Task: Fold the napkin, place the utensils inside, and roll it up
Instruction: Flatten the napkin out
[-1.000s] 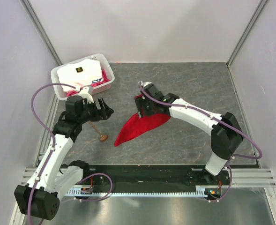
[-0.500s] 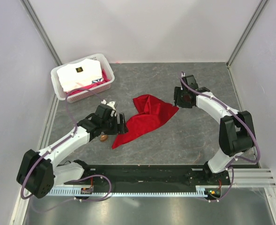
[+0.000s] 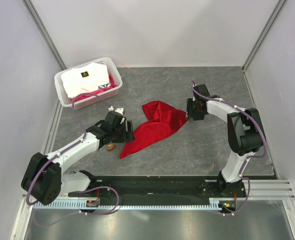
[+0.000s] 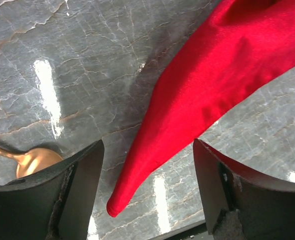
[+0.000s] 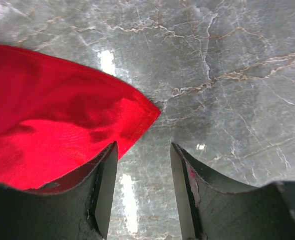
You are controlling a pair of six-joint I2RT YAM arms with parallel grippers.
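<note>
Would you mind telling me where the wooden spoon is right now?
In the top view the spoon lies left of centre, by the left gripper, just left of the near tip of the napkin.

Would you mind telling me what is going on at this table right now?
Two robot arms are working on a red napkin that lies rumpled, not yet folded, on the grey table. The left gripper is low at the napkin's near pointed corner, jaws open around the tip without pinching it. The right gripper sits at the opposite corner, open and holding nothing. The wooden spoon lies beside the left gripper.
</note>
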